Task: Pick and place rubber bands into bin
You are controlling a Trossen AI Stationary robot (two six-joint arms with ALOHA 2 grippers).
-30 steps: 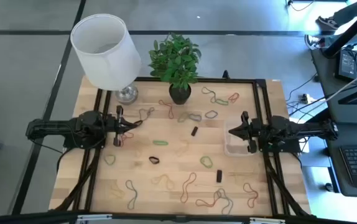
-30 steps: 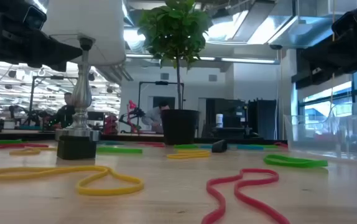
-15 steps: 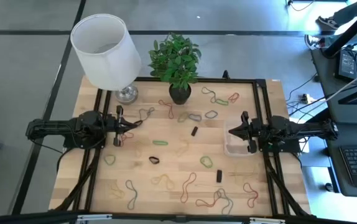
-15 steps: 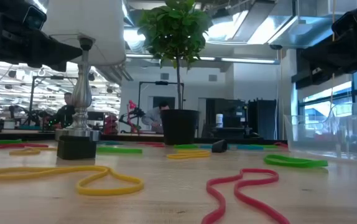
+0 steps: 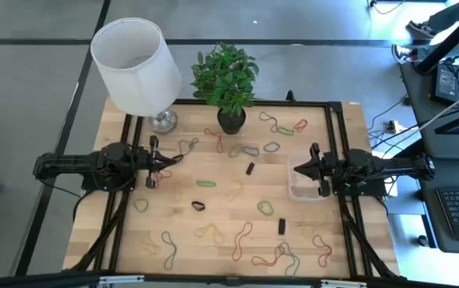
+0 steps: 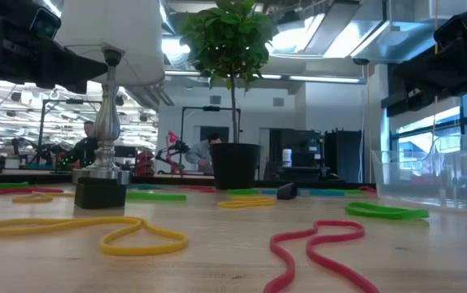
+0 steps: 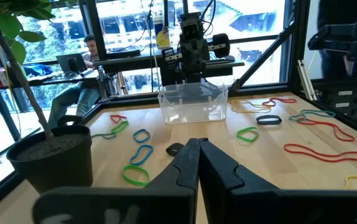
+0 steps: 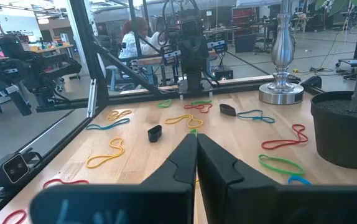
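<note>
Both arms are seen parked at mid-depth on opposite edges of the worktop (image 5: 213, 212), facing each other. The left gripper (image 5: 173, 159) is at the left side with its jaws together and nothing between them; in the left wrist view the two dark fingers (image 7: 219, 168) are pressed shut. The right gripper (image 5: 298, 169) is likewise closed and empty, its tip poised at the left rim of the bin (image 5: 305, 190), which sits on the right side of the worktop.

The bin appears empty. The rubber bands (image 5: 242, 237) are scattered loose: a cluster far, near the potted plant (image 5: 226, 82), more across the middle, and a denser spread along the near edge. Small black bands (image 5: 281, 226) lie among them. A table lamp (image 5: 137, 62) stands at the far left.

Judgement: no band is yet picked. The bin's placement beside the right arm probably favours short carries from that side; flat, floppy bands will likely demand a low, precise pinch.
</note>
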